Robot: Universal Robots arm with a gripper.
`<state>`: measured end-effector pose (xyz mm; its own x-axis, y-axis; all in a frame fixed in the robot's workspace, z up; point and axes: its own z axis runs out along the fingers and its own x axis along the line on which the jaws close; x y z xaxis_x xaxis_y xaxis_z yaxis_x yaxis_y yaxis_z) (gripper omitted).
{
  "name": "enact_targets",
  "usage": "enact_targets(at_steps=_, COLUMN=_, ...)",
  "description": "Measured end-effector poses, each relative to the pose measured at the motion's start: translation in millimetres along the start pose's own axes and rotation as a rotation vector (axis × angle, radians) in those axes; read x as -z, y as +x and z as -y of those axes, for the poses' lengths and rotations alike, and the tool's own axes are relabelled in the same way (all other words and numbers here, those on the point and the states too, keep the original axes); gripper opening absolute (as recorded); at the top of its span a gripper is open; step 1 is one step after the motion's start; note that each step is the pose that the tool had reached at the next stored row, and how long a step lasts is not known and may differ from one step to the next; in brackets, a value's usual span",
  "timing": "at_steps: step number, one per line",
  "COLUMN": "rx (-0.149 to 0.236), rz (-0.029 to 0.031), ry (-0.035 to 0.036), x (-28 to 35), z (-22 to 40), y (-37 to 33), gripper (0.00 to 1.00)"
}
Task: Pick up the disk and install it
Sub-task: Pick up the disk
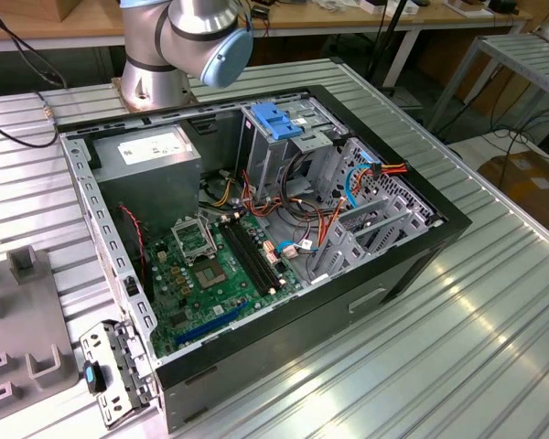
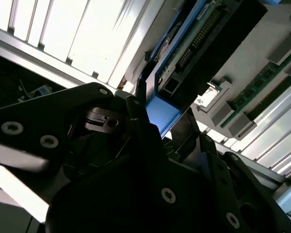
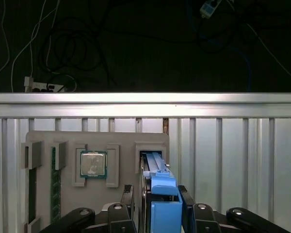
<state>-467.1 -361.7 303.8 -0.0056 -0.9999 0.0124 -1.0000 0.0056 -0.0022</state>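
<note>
The disk [image 3: 157, 170] stands on edge in a slot of a grey parts tray [image 3: 121, 141], its blue carrier frame facing the camera. In the first wrist view my gripper [image 3: 156, 195] straddles that blue frame, one black finger at each side. The second wrist view shows the same pose from the side: the disk [image 2: 194, 53] with its connector edge and blue frame sits between the fingertips of the gripper [image 2: 161, 114]. The disk still rests in the tray slot.
The tray also carries a processor chip [image 3: 93, 164] and memory sticks [image 3: 55, 179]. In the exterior view the open computer case [image 1: 256, 238] lies on the ribbed metal table, with a grey drive cage with a blue latch [image 1: 279, 119] and a power-supply box [image 1: 156, 151]. The tray [image 1: 18, 311] lies at the exterior view's left.
</note>
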Motion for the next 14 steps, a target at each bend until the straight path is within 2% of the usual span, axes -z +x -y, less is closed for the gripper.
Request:
enact_targets(at_steps=1, rx=0.0, rz=0.0, ry=0.0, x=0.0, z=0.0, y=0.0, gripper=0.47)
enact_targets(at_steps=2, rx=0.0, rz=0.0, ry=0.0, x=0.0, z=0.0, y=0.0, gripper=0.4)
enact_targets(at_steps=14, rx=-0.016, rz=-0.0002, ry=-0.0003, x=-2.5, z=0.5, y=-1.2, gripper=0.4)
